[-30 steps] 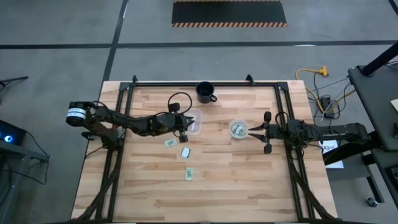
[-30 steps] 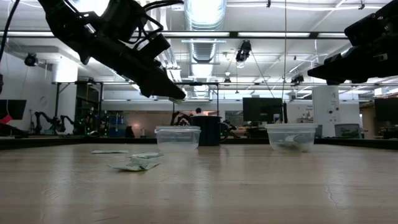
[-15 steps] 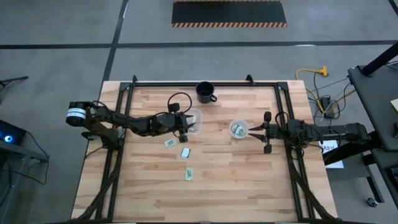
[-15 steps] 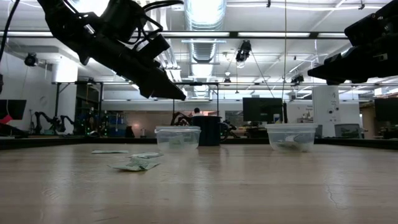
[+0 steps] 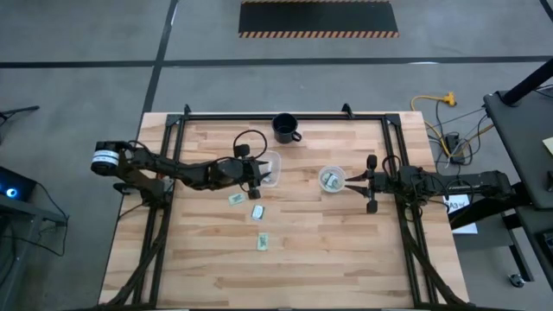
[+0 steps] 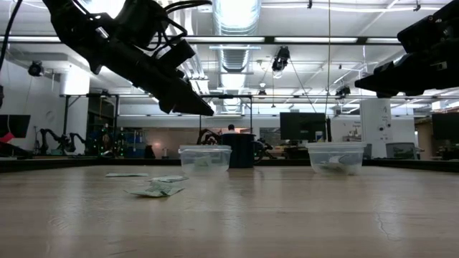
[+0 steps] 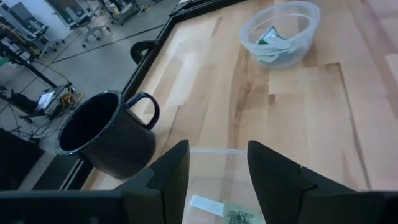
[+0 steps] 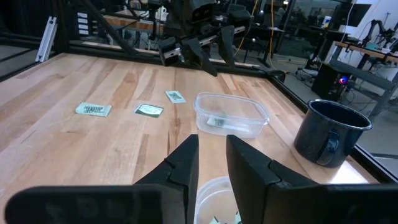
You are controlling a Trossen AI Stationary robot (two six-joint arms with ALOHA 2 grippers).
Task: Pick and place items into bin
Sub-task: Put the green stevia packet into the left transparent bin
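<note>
My left gripper [image 5: 257, 173] [image 7: 219, 150] hangs open just above the clear rectangular bin [image 5: 270, 168] [image 6: 205, 158], nothing between its fingers. A pale green packet [image 7: 242, 216] lies on the bin's floor under the fingers. Three more packets [image 5: 235, 199] [image 5: 257, 212] [image 5: 263, 243] lie flat on the wood near the bin. My right gripper [image 5: 359, 180] [image 8: 212, 158] waits at the table's right, level, its fingers a little apart and bare, pointing at a round clear cup [image 5: 332, 179] that holds packets.
A black mug [image 5: 285, 128] [image 7: 106, 134] stands beyond the bin near the far edge. Black frame rails [image 5: 173, 130] run along the far, left and right sides. Bare wood stretches across the near half of the table [image 5: 328, 259].
My left gripper has opened above the bin and let go of a pale packet that it held at its fingertips. The packet has dropped into the bin. Neither arm has shifted.
</note>
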